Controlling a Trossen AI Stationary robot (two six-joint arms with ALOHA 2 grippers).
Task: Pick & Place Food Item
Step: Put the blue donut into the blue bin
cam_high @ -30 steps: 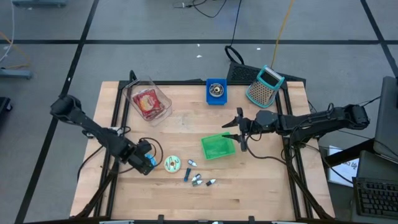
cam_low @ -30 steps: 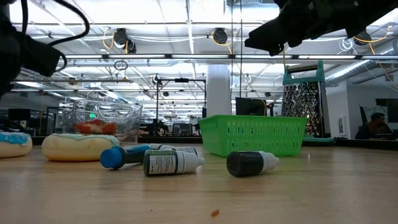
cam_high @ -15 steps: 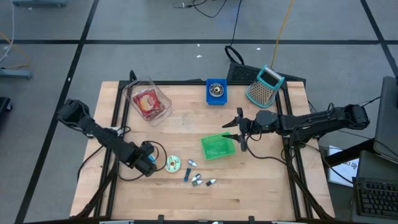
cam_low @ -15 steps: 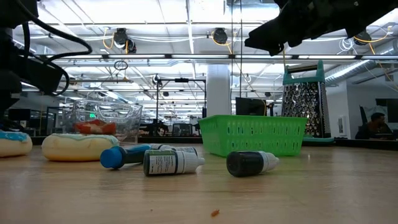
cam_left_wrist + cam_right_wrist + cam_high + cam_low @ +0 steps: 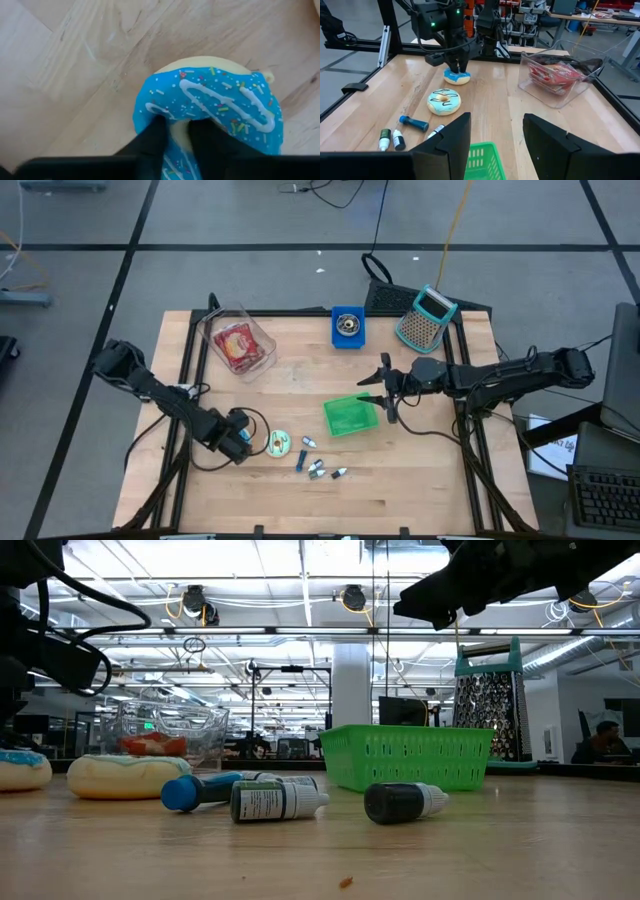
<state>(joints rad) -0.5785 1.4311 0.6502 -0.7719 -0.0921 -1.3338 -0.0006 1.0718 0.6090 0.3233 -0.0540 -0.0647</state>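
A blue-iced doughnut (image 5: 210, 105) lies flat on the wooden table at the near left, also seen in the right wrist view (image 5: 457, 77) and at the low view's left edge (image 5: 20, 768). My left gripper (image 5: 456, 67) stands over it, pointing down, shut on it; in the high view the gripper (image 5: 240, 442) hides it. A second doughnut with teal icing (image 5: 278, 444) lies just to its right. My right gripper (image 5: 385, 390) hovers open and level beside the green basket (image 5: 351, 415), holding nothing. My left gripper comes at the blue-iced doughnut from above, fingers pointing down. The two fingers (image 5: 150, 142) stand on either side of one stretch of the ring (image 5: 177, 132), one toward the outer rim and one by the hole. The doughnut lies flat on the table.
Several small bottles (image 5: 318, 468) lie right of the doughnuts. A clear tub with red food (image 5: 238, 343) stands at the far left, a blue box (image 5: 347, 327) and a teal grater (image 5: 427, 318) at the far edge. Bare wood lies along the near edge.
My left gripper has come down over the blue-iced doughnut. The doughnut has stayed where it was.
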